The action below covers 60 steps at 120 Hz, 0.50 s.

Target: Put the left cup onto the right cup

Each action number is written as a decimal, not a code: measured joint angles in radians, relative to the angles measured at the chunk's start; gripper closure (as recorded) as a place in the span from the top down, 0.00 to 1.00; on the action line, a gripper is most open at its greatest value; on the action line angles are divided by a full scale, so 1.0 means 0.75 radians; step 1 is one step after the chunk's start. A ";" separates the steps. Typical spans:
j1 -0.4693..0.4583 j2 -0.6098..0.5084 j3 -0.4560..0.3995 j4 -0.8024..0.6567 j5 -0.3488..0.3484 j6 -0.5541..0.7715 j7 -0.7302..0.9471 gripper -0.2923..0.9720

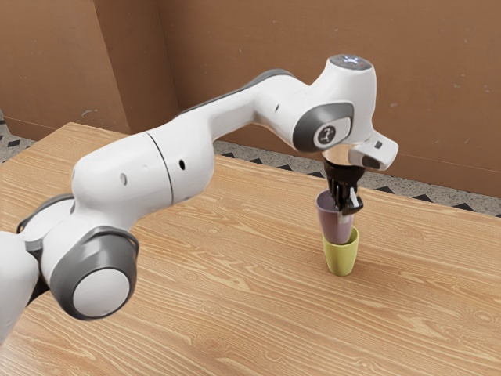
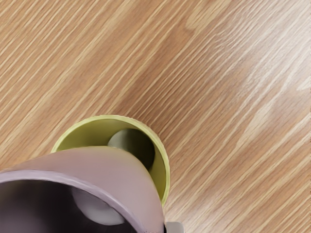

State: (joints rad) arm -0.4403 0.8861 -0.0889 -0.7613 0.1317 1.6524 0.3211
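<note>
- Purple cup [image 2: 97, 174]: closest to the hand. It is judged light, stiff and thin-walled, with a smooth, probably slippery skin. It is not expected to crush under a moderate pinch.
- Hold: the rim wall is judged the best place to take it, one finger inside and one outside. A wide side grasp would be blocked once the cup nests.
- End effector [image 1: 345, 202]: in the exterior view it is seen clenched on the purple cup's rim, on the side toward the exterior view's right.
- Green cup [image 2: 161, 162]: it stands upright on the table directly under the purple cup. The purple cup's bottom is only at the green cup's mouth, while nearly the whole cup stands proud.
- Wrist view only: the inside of both cups is shown. An open crescent of the green cup's mouth and floor is seen beside the purple wall, so the two are not centred from this angle.
- Exterior view only: the stack's height, a slight lean of the purple cup toward that view's left, and the finger posture are recorded. Full seating is not yet reached.
- Table [image 2: 218, 73]: wood grain, bare around the cups.
- Arm [image 1: 196, 157] and brown wall [image 1: 438, 70]: the wall is farthest and both are seen from the side camera.
</note>
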 joint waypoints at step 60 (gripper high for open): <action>0.002 0.015 -0.002 -0.002 -0.007 -0.003 -0.009 0.36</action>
State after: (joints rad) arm -0.4387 0.8973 -0.0905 -0.7625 0.1264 1.6505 0.3145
